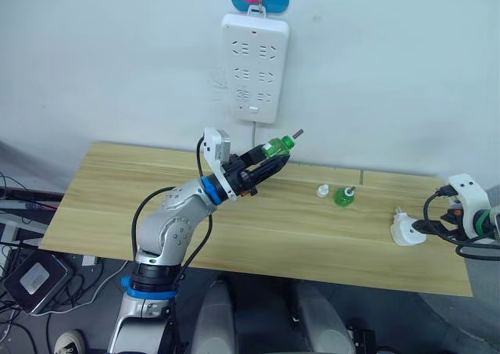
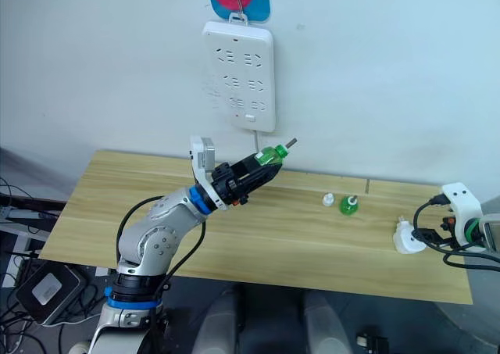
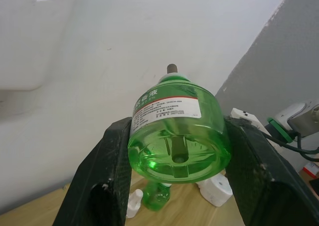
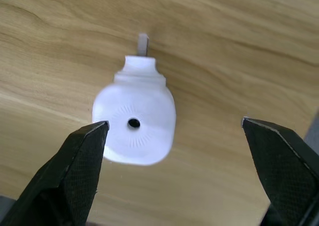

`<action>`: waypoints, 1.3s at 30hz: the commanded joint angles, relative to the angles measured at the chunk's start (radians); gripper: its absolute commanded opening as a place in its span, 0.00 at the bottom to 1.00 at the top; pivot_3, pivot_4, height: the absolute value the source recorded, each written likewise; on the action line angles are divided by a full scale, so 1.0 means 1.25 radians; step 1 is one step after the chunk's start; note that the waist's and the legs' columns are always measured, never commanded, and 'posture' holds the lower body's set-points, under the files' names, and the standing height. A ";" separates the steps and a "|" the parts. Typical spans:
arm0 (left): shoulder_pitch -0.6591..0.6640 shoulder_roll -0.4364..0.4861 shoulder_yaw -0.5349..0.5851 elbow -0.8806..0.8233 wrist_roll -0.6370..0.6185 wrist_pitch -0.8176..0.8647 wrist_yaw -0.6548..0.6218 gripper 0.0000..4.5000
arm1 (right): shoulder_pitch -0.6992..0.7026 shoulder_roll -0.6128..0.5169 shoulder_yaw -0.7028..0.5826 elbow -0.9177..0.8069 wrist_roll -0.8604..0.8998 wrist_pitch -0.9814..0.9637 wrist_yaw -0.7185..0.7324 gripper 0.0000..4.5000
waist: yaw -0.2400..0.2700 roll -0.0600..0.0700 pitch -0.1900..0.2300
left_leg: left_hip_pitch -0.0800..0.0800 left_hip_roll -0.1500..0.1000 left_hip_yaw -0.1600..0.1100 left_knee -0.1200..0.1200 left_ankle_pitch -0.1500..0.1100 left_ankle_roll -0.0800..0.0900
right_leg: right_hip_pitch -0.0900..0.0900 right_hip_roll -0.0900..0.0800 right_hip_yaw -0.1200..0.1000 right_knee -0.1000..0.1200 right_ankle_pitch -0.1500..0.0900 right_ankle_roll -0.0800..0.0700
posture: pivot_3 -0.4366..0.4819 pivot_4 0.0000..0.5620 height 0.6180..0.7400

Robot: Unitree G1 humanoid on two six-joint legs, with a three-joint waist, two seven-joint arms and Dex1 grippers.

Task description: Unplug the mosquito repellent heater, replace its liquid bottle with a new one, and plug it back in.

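My left gripper (image 3: 174,186) is pinching a green bottle (image 3: 179,131). Its 2 black fingers (image 3: 107,186) press on the bottle's sides, and the wick end points away from me, up toward the wall. In the head view, I hold this bottle in the air over the table (image 1: 141,205), just below the power strip (image 1: 255,66) on the wall.

My right gripper (image 4: 174,156) is spread wide and holds nothing. It hangs right over the heater (image 4: 134,123), with 1 finger on each side but not touching. The heater lies on the wood with its round hole facing my camera and a prong sticking out at 12 o'clock. In the head view the heater (image 1: 407,230) sits at about 3 o'clock from the table's middle, near the right end.

A second green bottle (image 1: 344,196) stands at about 9 o'clock from the heater, with a small white cap (image 1: 322,190) just beside it.

I think the heater is unplugged and its bottle is out. I guess I am at the step of putting a bottle in. Next I need to close my right gripper on the heater, lift it, and bring the bottle's wick to its opening.

I cannot tell which bottle is new. The heater's bottle opening is hidden. My right arm is cut off at the picture's edge.
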 commanded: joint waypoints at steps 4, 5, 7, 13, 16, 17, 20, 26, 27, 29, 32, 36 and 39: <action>0.009 -0.005 -0.006 -0.042 -0.012 0.002 0.007 0.49 | 0.021 0.032 -0.051 -0.063 -0.013 0.066 -0.011 0.99 | 0.000 0.000 0.000 | 0.000 0.000 0.000 0.000 0.000 0.000 | 0.000 0.000 0.000 0.000 0.000 0.000 | 0.44 0.55 1.00; 0.010 -0.004 -0.006 -0.043 -0.013 0.002 0.008 0.49 | 0.022 0.037 -0.049 -0.066 -0.018 0.064 -0.010 0.99 | 0.000 0.000 0.000 | 0.000 0.000 0.000 0.000 0.000 0.000 | 0.000 0.000 0.000 0.000 0.000 0.000 | 0.45 0.56 1.00; 0.011 -0.004 -0.007 -0.044 -0.013 0.002 0.010 0.49 | 0.020 0.046 -0.038 -0.069 -0.030 0.054 -0.006 0.99 | 0.001 0.000 0.000 | 0.000 0.000 0.000 0.000 0.000 0.000 | 0.000 0.000 0.000 0.000 0.000 0.000 | 0.45 0.56 1.00; 0.012 -0.003 -0.006 -0.045 -0.011 0.002 0.014 0.49 | 0.011 0.070 -0.010 -0.046 -0.078 0.015 -0.006 0.99 | 0.001 0.000 0.000 | 0.000 0.000 0.000 0.000 0.000 0.000 | 0.000 0.000 0.000 0.000 0.000 0.000 | 0.45 0.56 1.00; 0.010 -0.002 -0.004 -0.046 -0.011 0.004 0.019 0.49 | 0.002 0.089 0.000 -0.031 -0.099 0.004 -0.009 0.99 | 0.002 0.000 0.000 | 0.000 0.000 0.000 0.000 0.000 0.000 | 0.000 0.000 0.000 0.000 0.000 0.000 | 0.46 0.57 1.00; 0.009 -0.002 -0.003 -0.047 -0.011 0.004 0.020 0.49 | -0.002 0.099 0.000 -0.028 -0.101 0.007 -0.013 0.99 | 0.002 0.000 0.000 | 0.000 0.000 0.000 0.000 0.000 0.000 | 0.000 0.000 0.000 0.000 0.000 0.000 | 0.46 0.57 1.00; 0.008 0.001 -0.001 -0.047 -0.012 0.007 0.022 0.49 | -0.014 0.121 0.005 -0.018 -0.116 0.007 -0.017 0.99 | 0.003 0.000 0.000 | 0.000 0.000 0.000 0.000 0.000 0.000 | 0.000 0.000 0.000 0.000 0.000 0.000 | 0.47 0.58 1.00; 0.010 0.004 0.001 -0.053 -0.013 0.013 0.026 0.49 | -0.028 0.147 0.006 0.019 -0.148 0.001 -0.027 0.99 | 0.006 0.000 0.000 | 0.000 0.000 0.000 0.000 0.000 0.000 | 0.000 0.000 0.000 0.000 0.000 0.000 | 0.47 0.59 1.00; 0.011 0.004 0.001 -0.054 -0.013 0.013 0.026 0.49 | -0.028 0.149 0.007 0.026 -0.155 -0.005 -0.026 0.99 | 0.006 0.000 0.000 | 0.000 0.000 -0.001 0.000 0.000 0.000 | 0.000 0.000 0.000 0.000 0.000 0.000 | 0.47 0.59 1.00; 0.012 0.004 0.000 -0.054 -0.013 0.013 0.028 0.49 | -0.029 0.153 0.013 0.048 -0.168 -0.022 -0.022 0.99 | 0.006 0.000 0.000 | 0.000 0.000 -0.001 0.000 0.000 0.000 | 0.000 0.000 0.000 -0.001 0.000 0.000 | 0.47 0.59 1.00; 0.011 0.003 -0.001 -0.054 -0.013 0.013 0.029 0.49 | -0.038 0.166 0.013 0.072 -0.177 -0.027 -0.016 0.99 | 0.006 0.000 0.000 | 0.000 0.000 0.000 0.000 0.000 0.000 | 0.000 0.000 0.000 -0.001 0.000 0.000 | 0.48 0.59 1.00; 0.009 0.003 0.001 -0.053 -0.012 0.014 0.030 0.49 | -0.053 0.181 0.015 0.102 -0.187 -0.027 -0.013 0.99 | 0.005 0.000 0.000 | 0.000 0.000 0.000 0.000 0.000 0.000 | 0.000 0.000 0.000 -0.001 0.000 0.000 | 0.48 0.60 1.00; 0.010 0.003 0.001 -0.055 -0.011 0.014 0.031 0.49 | -0.060 0.184 0.023 0.120 -0.198 -0.046 -0.003 0.99 | 0.006 0.000 0.000 | 0.000 0.000 0.000 0.000 0.000 0.000 | 0.001 0.000 0.000 -0.001 0.000 0.000 | 0.48 0.60 1.00</action>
